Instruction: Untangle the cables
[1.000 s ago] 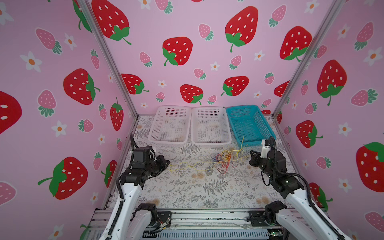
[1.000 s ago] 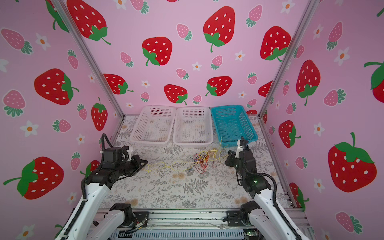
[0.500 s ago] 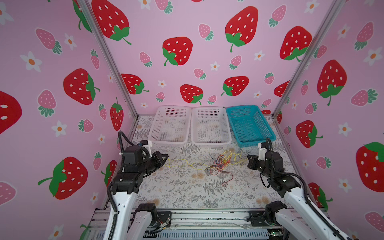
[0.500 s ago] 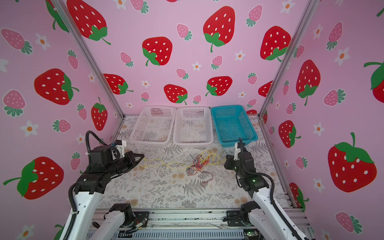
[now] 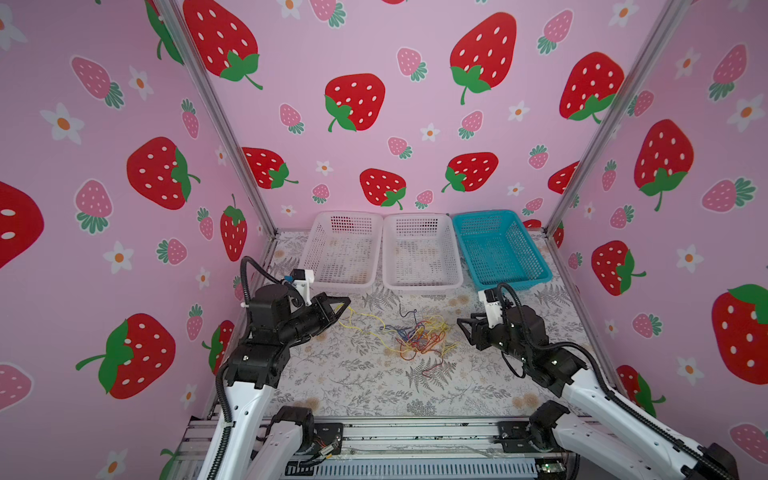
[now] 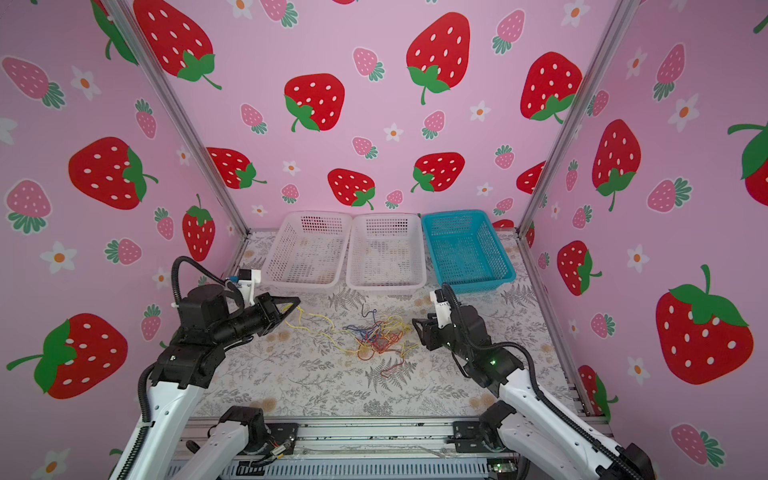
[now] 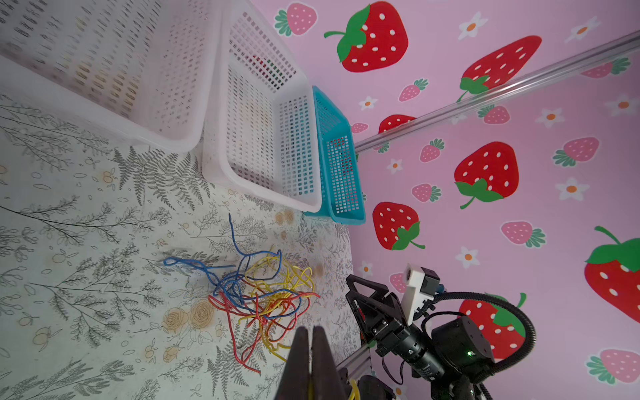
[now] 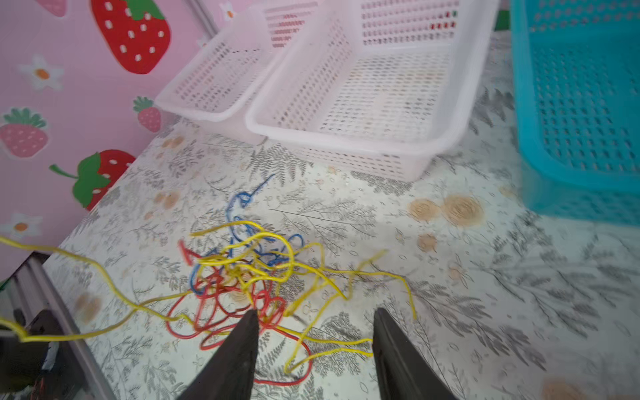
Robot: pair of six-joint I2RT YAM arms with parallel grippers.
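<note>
Two end effectors face each other across the bench (image 5: 353, 388), with the cables (image 5: 419, 338) between them: yellow, red and dark blue strands knotted in a loose heap at mid-bench. The left end effector (image 5: 345, 301) is pinched fully closed on a yellow cable (image 5: 362, 321), which trails right from its tips into the heap. The right end effector (image 5: 464, 325) sits just right of the heap, jaws clearly apart and gripping nothing. Two white baskets (image 5: 340, 286) and a blue basket (image 5: 517, 283) line the far edge.
</note>
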